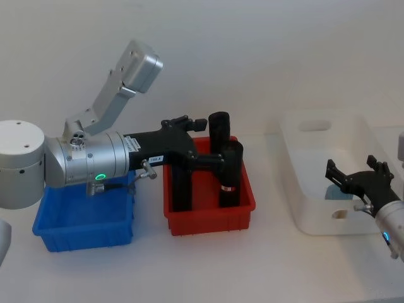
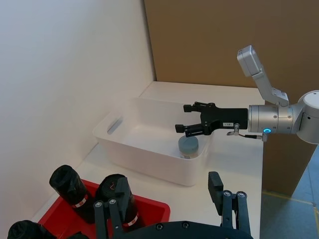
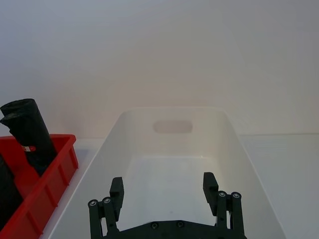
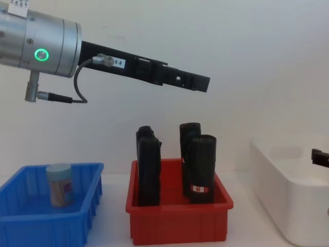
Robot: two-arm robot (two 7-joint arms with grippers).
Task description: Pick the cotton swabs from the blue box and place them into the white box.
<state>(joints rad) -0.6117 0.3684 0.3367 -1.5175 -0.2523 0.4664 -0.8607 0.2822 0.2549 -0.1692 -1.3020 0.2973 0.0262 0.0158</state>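
Half done, I judge: the white box (image 2: pixel 144 159) holds one swab jar (image 2: pixel 188 147) under my right gripper (image 2: pixel 181 118), spread wide and empty. The blue box (image 4: pixel 46 224) holds another swab jar (image 4: pixel 59 184). My left gripper (image 4: pixel 195 81), wide too, hangs above the red bin (image 4: pixel 175 226).

We see glossy plastic in the blue box (image 1: pixel 82 237) and red bin (image 1: pixel 208 221). Our white box (image 1: pixel 315 216) looks smooth, satiny.
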